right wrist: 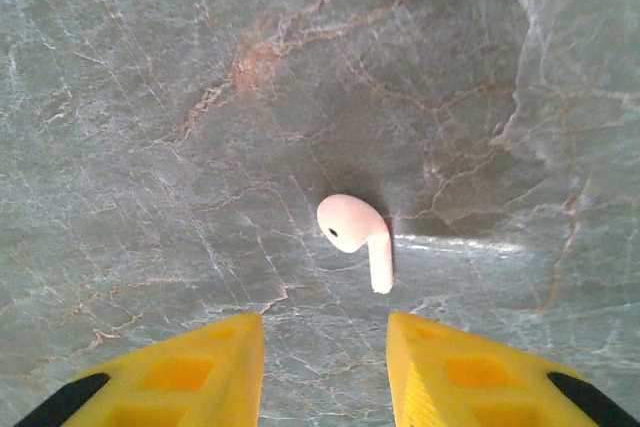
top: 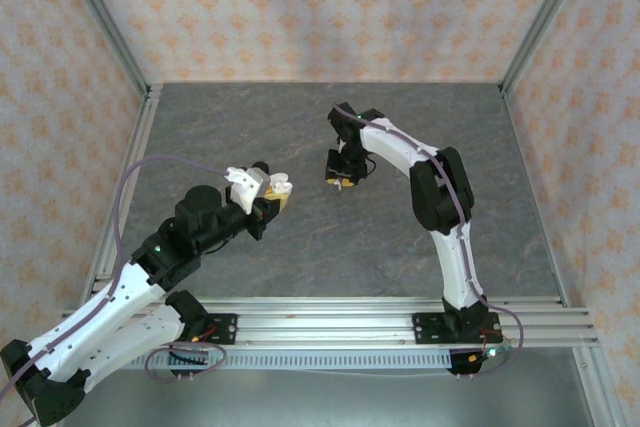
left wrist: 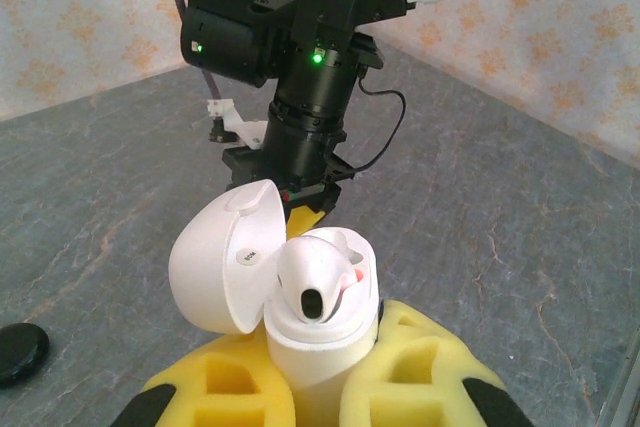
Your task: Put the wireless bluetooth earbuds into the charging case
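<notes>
Left wrist view, nearest first: the left gripper [left wrist: 320,392] has its yellow foam pads [left wrist: 225,387] pressed against both sides of the white charging case [left wrist: 315,347] and holds it upright. The case's lid [left wrist: 225,267] is swung open to the left. One seated earbud [left wrist: 315,282] sits in the case's mouth, its dark opening facing the camera.

Left of the case, low on the grey marbled table [left wrist: 100,197], lies a round black puck [left wrist: 20,352], well apart from the case. Just behind the open lid hangs the right gripper [left wrist: 305,215], pointing down. The lid hides most of its yellow tips from this side. Beyond the case rises the black wrist of the right arm [left wrist: 320,67] with two green lights and a thin black cable [left wrist: 385,137], and past that the patterned wall [left wrist: 80,27].

From the right wrist, the right gripper's fingers [right wrist: 190,372] are partly open with nothing between them. A loose earbud [right wrist: 355,232], white, lies flat on the table just beyond the gap, touching neither finger, its stem pointing towards the camera.
</notes>
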Tool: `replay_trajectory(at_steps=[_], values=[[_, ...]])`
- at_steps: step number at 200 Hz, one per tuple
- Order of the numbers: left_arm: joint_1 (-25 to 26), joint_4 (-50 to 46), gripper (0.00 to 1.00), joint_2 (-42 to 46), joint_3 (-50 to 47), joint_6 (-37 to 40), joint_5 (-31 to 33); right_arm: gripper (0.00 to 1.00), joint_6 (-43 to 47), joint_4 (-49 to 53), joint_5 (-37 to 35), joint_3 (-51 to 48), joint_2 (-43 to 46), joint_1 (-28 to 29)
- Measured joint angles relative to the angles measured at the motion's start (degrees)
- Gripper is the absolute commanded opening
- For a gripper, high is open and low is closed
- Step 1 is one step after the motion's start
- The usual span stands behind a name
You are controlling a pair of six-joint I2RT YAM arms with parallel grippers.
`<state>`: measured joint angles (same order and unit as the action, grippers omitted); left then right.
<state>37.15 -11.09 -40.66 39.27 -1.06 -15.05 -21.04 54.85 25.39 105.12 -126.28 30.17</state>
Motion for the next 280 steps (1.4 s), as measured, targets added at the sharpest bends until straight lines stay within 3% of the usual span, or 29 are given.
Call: replay_trajectory(at_steps=[78,171,280], values=[[0.0,0.0,0.0,0.0,0.0,0.0,0.0,0.37,8.0,6.1,-2.5,12.8,-7.0,-0.2],[0.0,0.0,0.0,-0.9,0.0,-0.4,0.1,0.36,10.3,8.8,-2.9,13.2,-10.5,0.0],[0.0,0.6,0.0,-3.8,0.0,-0.9,0.0,0.23,12.6,9.3,-5.5,13.3,-11.1,0.8]])
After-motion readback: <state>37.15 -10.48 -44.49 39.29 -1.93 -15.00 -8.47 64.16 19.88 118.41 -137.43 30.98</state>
